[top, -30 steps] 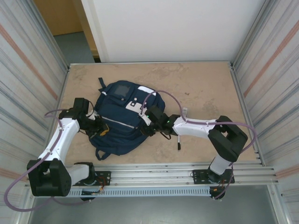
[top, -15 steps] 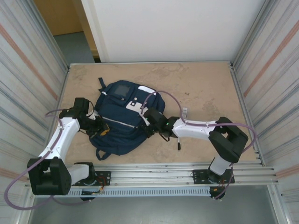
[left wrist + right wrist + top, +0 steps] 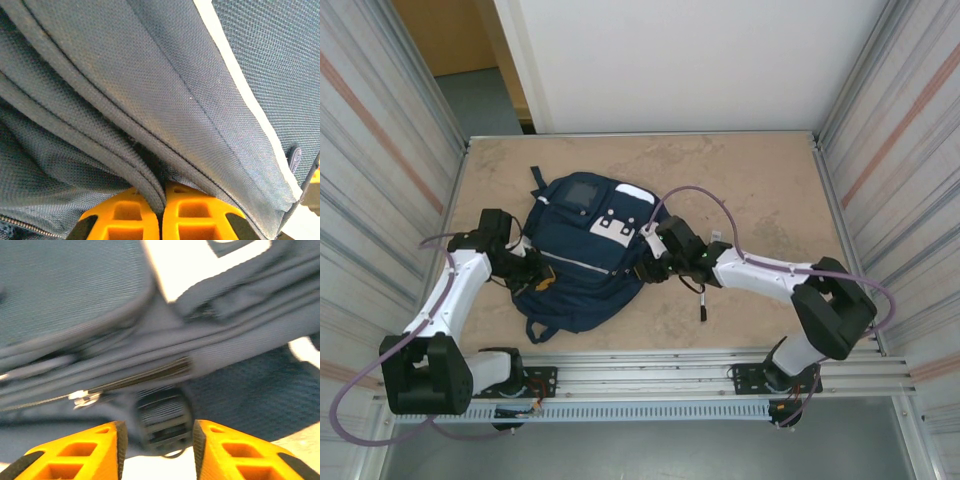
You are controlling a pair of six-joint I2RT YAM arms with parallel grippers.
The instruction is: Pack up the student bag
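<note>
The student bag (image 3: 582, 252), a navy backpack with white patches, lies flat left of the table's middle. My left gripper (image 3: 536, 277) is at the bag's left side. In the left wrist view its orange fingers (image 3: 195, 215) are shut on a fold of the bag's fabric (image 3: 150, 180). My right gripper (image 3: 647, 265) is at the bag's right edge. It is open, with a dark strap buckle (image 3: 163, 421) between its orange fingers (image 3: 95, 452), which do not press on it. A zip with a silver pull (image 3: 83, 398) runs just beyond it.
A small dark pen-like thing (image 3: 702, 306) lies on the table under my right forearm. A small pale object (image 3: 716, 240) lies to the right of the bag. Ribbed metal walls (image 3: 380, 170) close in both sides, and a rail (image 3: 720, 358) runs along the near edge.
My right gripper closed at the bag's right edge, then opened again and drew slightly back and to the right. The left gripper has kept its grip without moving.
</note>
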